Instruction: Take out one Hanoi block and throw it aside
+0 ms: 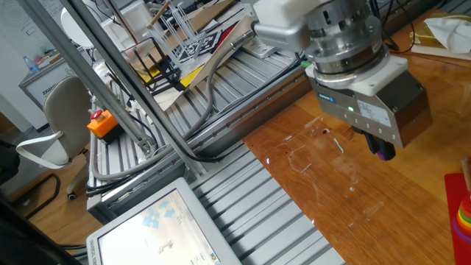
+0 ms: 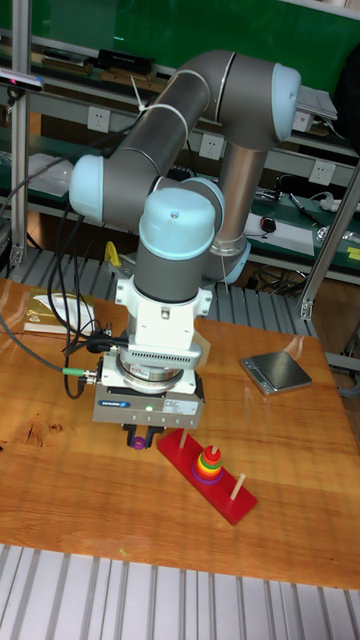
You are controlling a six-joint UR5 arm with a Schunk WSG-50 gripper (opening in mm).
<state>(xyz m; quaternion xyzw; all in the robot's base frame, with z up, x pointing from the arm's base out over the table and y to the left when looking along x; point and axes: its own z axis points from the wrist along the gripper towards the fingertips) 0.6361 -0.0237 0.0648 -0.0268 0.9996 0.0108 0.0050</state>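
My gripper [image 1: 381, 149] hangs a little above the wooden table [image 1: 324, 191], shut on the Hanoi block [image 1: 385, 154], a tiny purple ring that peeks out between the dark fingertips. From the tall fixed view, the gripper [image 2: 141, 437] is just left of the red peg base [image 2: 220, 485], with the Hanoi block [image 2: 136, 441] at its tips. A stack of rainbow rings [image 2: 208, 463] sits on the base's middle peg; the two outer pegs are bare. Base [image 1: 458, 193] and rainbow rings [image 1: 464, 217] also show at the fixed view's right edge.
A grey scale [image 2: 276, 371] lies at the table's back right. A yellow pad with a white tissue [image 2: 55, 312] lies at the back left. Off the table, a monitor [image 1: 154, 228], an orange stop button [image 1: 101, 124] and aluminium rails stand nearby.
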